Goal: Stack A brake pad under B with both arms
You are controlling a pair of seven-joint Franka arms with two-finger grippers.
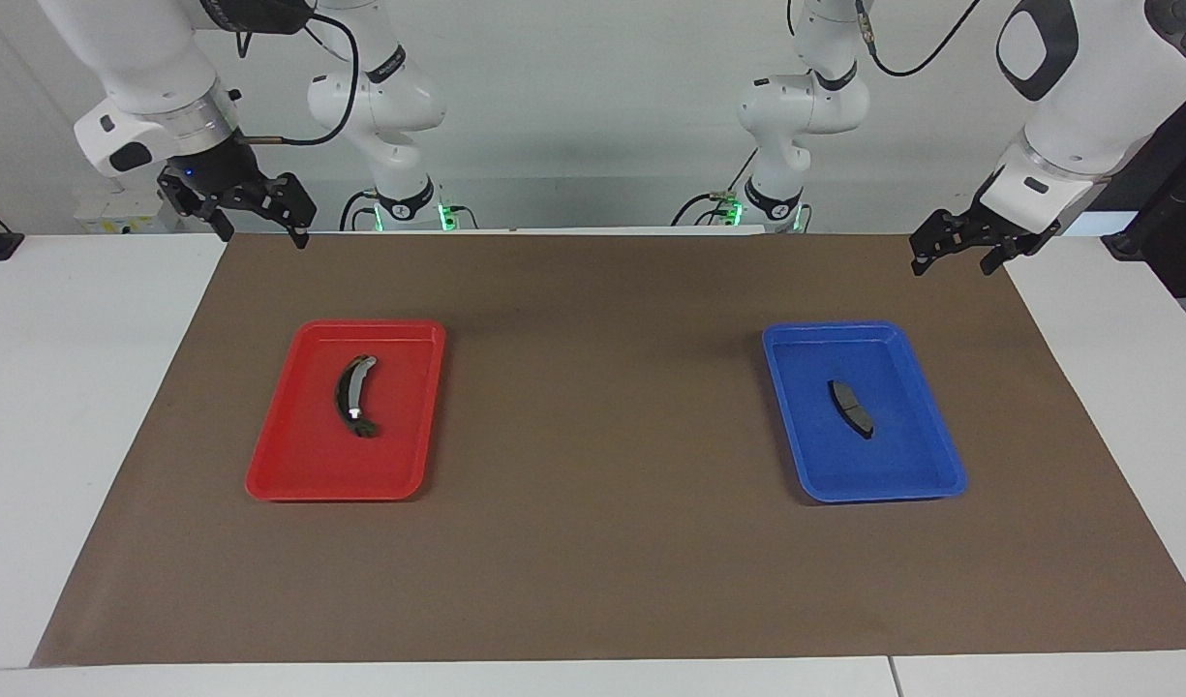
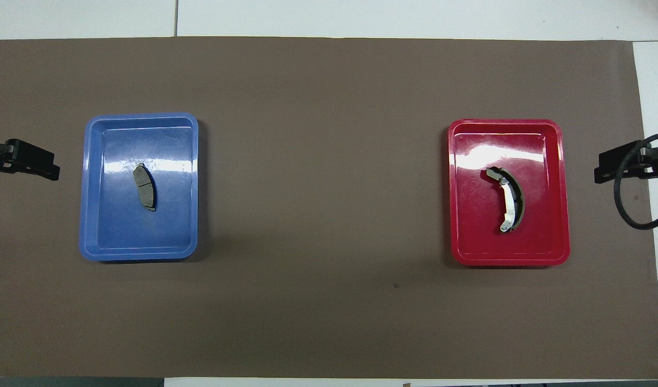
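Nothing has been picked up yet: the short, dark grey, slightly curved A brake pad lies flat in the blue plastic tray toward the left arm's end of the table, and B, the long crescent-shaped dark brake piece with a silver-grey metal strip, lies in the red plastic tray toward the right arm's end, the two trays well apart on the brown mat. The left claw hangs over the mat's edge near its own arm's base, jaws spread wide and empty; the right claw hangs likewise over the opposite corner, also wide and empty. As I judge it, the step in hand is the first reach, and it would go best if the left claw comes straight down over the short pad and closes across its narrow width, since it lies low and flat against the tray floor with little to catch. That pad should be set down first on open mat between the trays, so the crescent can then be laid on top. The pad looks plain and matt, with a faint line across its middle; the crescent shows a small shiny stud at the end farther from the robots.
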